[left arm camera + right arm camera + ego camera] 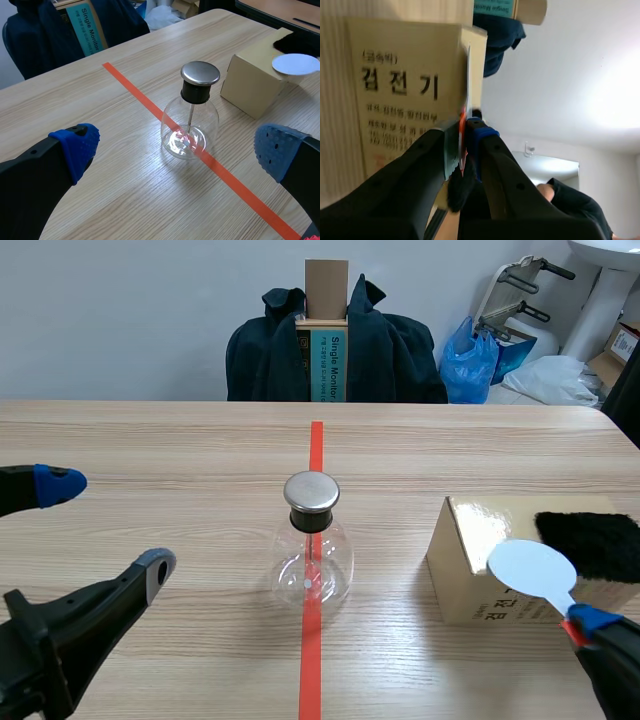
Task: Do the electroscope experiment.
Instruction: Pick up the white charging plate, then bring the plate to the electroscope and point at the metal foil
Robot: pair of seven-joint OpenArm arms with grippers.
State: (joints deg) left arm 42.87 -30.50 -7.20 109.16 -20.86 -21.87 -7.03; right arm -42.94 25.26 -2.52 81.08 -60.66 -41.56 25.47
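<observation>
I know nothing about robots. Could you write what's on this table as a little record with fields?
Centre: glass electroscope flask with a metal cap, upright on the orange-red tape line.
Right side: cardboard box with a black furry cloth on top.
Left tool: open, holding nothing, apart from the flask.
Right tool: shut on the handle of a white disc, which is over the box; contact cannot be told.
Surface: wooden table.

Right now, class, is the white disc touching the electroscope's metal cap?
Apart. The scene view shows the white disc at the box, held by the right gripper, with bare table between it and the metal cap.
</observation>
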